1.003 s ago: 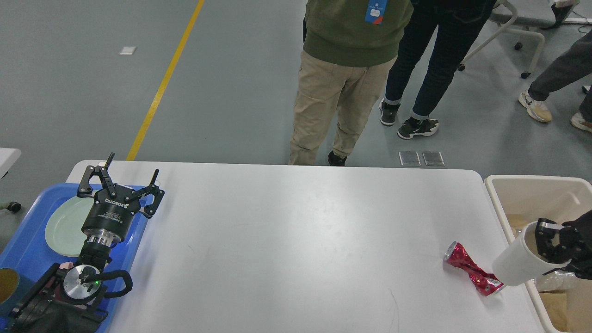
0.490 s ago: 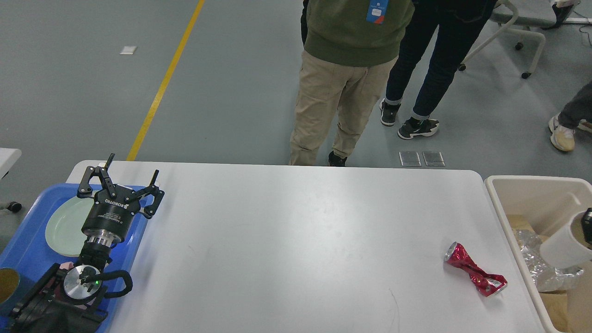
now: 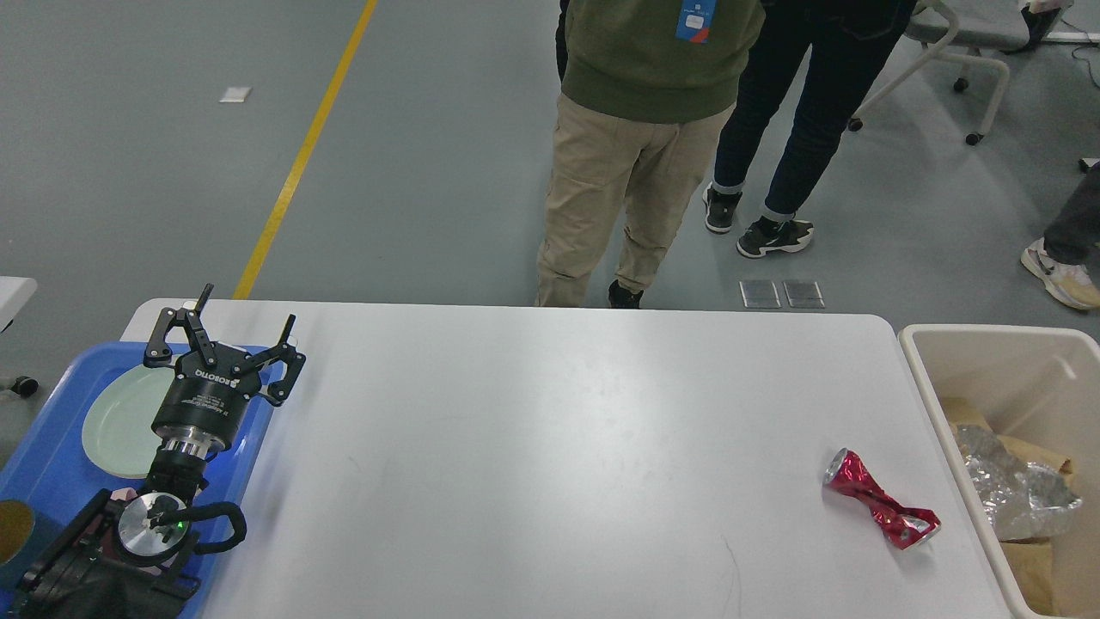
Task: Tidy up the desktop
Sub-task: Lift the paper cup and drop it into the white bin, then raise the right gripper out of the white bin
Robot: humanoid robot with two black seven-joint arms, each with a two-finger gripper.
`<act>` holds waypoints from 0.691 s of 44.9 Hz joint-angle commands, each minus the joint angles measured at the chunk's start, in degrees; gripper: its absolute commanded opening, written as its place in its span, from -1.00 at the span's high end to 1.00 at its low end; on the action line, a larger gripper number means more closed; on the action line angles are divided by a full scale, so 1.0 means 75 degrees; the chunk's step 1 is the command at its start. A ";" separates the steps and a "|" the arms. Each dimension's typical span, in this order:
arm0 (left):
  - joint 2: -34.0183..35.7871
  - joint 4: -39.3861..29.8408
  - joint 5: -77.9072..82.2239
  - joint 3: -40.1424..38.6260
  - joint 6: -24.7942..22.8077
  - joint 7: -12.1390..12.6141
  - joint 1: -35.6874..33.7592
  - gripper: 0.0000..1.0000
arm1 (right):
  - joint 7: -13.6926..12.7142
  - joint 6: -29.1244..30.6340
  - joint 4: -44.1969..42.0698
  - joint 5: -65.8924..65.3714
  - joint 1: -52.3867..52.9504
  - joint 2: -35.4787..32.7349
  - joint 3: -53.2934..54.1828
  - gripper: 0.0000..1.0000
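The white desktop (image 3: 550, 447) fills the lower part of the head view. A crushed red can (image 3: 881, 511) lies on it near the right edge. My left gripper (image 3: 245, 320) is open and empty above the far left corner, over the edge of a blue tray (image 3: 51, 464). My right gripper and the white cup it carried are out of view.
The blue tray holds a pale green plate (image 3: 120, 421). A beige bin (image 3: 1023, 361) stands at the right end of the table with crumpled foil (image 3: 1014, 494) and brown paper inside. Two people (image 3: 644, 146) stand just beyond the far edge.
My right gripper carried a white cup rightward over the bin and has left the view with it. The left arm has not moved.
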 commanded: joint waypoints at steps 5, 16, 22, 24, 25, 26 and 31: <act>0.0000 0.0000 0.0000 0.0000 0.0000 0.0000 -0.0011 -0.93 | -0.0001 -0.0336 -0.3442 0.0033 -0.3358 0.1831 0.1678 1.00; 0.0000 0.0000 0.0000 0.0000 0.0000 0.0000 0.0000 -0.93 | -0.0013 -0.0863 -0.7384 0.0290 -0.5974 0.4353 0.2065 1.00; 0.0000 0.0000 0.0000 0.0000 0.0000 0.0000 0.0000 -0.93 | -0.0013 -0.0887 -0.7384 0.0291 -0.6009 0.4400 0.2124 1.00; 0.0000 0.0000 0.0000 0.0000 0.0000 0.0000 0.0000 -0.93 | -0.0013 -0.0887 -0.7384 0.0291 -0.6021 0.4400 0.2124 1.00; 0.0000 0.0000 0.0000 0.0000 0.0000 0.0000 0.0000 -0.93 | -0.0013 -0.0898 -0.7384 0.0291 -0.6032 0.4400 0.2124 1.00; 0.0000 0.0000 0.0000 0.0000 0.0000 0.0000 -0.0011 -0.92 | -0.0013 -0.0887 -0.7384 0.0279 -0.6056 0.4400 0.2124 1.00; 0.0000 0.0000 0.0011 0.0000 0.0000 0.0000 0.0000 -0.93 | -0.0013 -0.0887 -0.7384 0.0291 -0.6115 0.4388 0.2124 1.00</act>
